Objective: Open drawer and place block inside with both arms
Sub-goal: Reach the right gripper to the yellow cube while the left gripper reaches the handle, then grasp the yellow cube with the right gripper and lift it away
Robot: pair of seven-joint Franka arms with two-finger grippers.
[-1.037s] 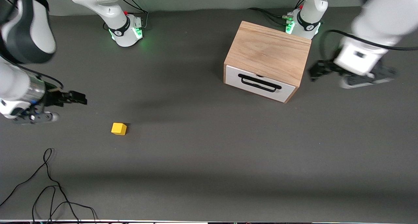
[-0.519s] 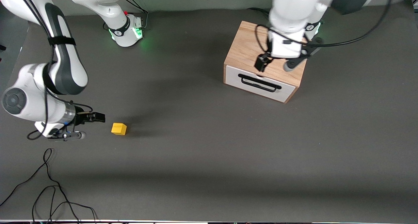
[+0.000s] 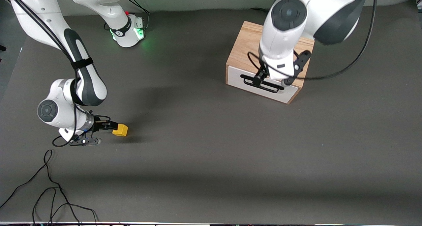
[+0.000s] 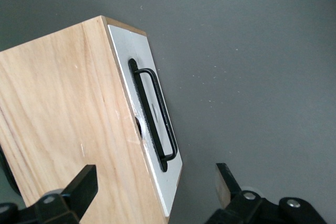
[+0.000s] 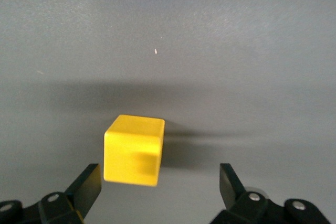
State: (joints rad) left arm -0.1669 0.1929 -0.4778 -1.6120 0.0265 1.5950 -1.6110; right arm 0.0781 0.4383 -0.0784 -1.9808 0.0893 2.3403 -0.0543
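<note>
On the front view, we see both arms have swung in over the last second: the left pincer [image 3: 260,79] was off by the left arm's end of the table, and now hangs well above the cabinet; the right pincer [image 3: 107,125] has closed the gap to the yellow block [image 3: 120,130] and now sits just beside it, low to the table [image 3: 211,153]. We judge that only the right approach is nearly done: the left pincer must still come down before the pull. Drawer is shut, its front flush with the oak cabinet [image 3: 244,51]. Block lies well apart from the cabinet, nearer to the front camera, toward the right arm's end.

From the left wrist view, we see the left pincer's fingers [image 4: 84,184] spread wide, empty, well above the cabinet's front edge; handle [image 4: 155,114] not yet between them, nothing touched.

From the right wrist view, we see the right pincer's fingers [image 5: 86,182] fully apart, holding nothing. Block [image 5: 134,150] sits on the table just ahead of the gap, closer to one finger than the other, so we would centre before closing.
</note>
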